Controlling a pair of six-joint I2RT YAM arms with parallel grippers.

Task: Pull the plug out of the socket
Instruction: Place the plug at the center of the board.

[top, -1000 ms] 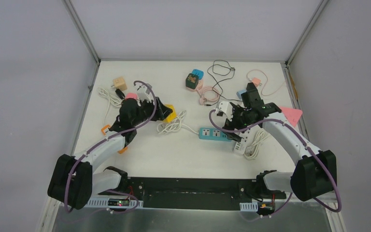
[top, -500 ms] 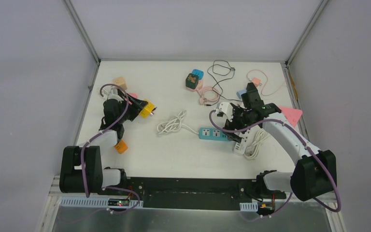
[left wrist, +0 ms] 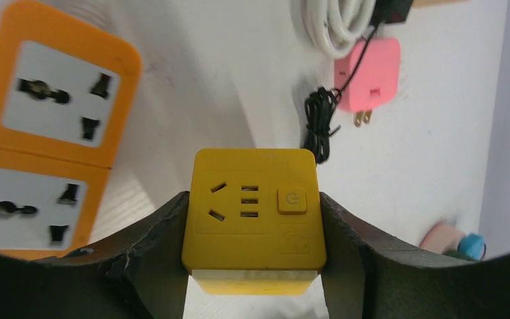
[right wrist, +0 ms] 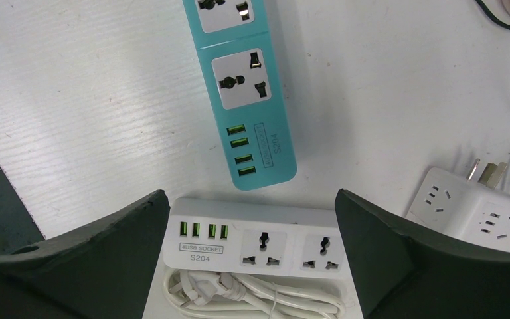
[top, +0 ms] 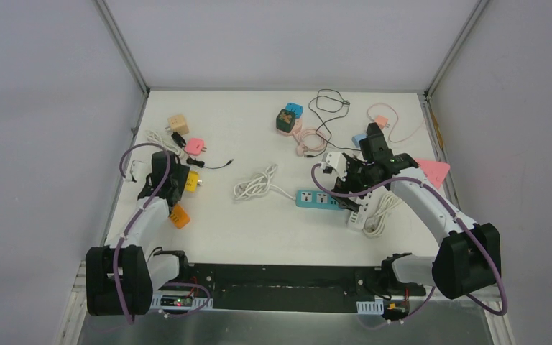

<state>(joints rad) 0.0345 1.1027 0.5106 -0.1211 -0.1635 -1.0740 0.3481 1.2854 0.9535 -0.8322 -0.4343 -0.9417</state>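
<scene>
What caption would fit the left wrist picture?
Left gripper holds a yellow socket cube, orange power strip and pink plug lying nearby.

Left claw [top: 184,180] carried yellow socket cube [left wrist: 254,219] leftward.

Our left gripper [left wrist: 254,229] clamps the yellow socket cube [left wrist: 252,199], well left of the teal power strip [top: 321,199]; our right gripper [right wrist: 252,203] gapes wide beside it.
</scene>
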